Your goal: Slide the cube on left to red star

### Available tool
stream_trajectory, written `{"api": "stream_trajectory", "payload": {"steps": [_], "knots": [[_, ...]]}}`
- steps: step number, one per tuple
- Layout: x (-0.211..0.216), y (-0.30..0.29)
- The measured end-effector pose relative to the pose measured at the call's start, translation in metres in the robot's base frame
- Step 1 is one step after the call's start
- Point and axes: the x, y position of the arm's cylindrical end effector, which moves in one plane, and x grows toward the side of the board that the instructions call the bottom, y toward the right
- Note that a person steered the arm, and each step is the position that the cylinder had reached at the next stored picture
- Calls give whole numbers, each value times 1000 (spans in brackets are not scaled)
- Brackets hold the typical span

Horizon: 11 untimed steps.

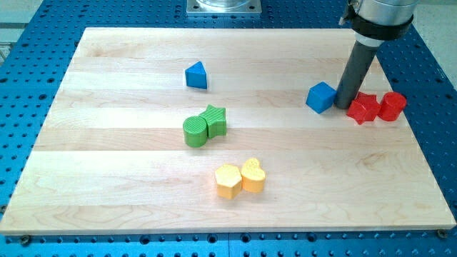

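A blue cube [321, 97] lies at the view's right on the wooden board [107, 164]. My tip [343, 106] stands between the cube and a red star [363, 108], close to both. A red cylinder [392, 106] sits just right of the star, touching it. The rod rises from the tip to the view's top right.
A blue triangular block [196, 75] lies at upper centre. A green cylinder [194, 131] and a green star [214, 120] touch near the middle. A yellow hexagon [228, 181] and a yellow heart [253, 175] touch below them. Blue perforated table [28, 86] surrounds the board.
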Motion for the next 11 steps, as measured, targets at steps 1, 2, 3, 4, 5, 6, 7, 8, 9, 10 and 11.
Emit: {"api": "stream_trajectory", "payload": {"steps": [1,2,3,4,5,6,7,8,9,10,11], "knots": [[-37,6],[-45,-35],[-38,-67],[0,-66],[-3,-64],[5,-62],[7,-61],[8,-61],[27,-61],[39,-61],[2,-71]]}}
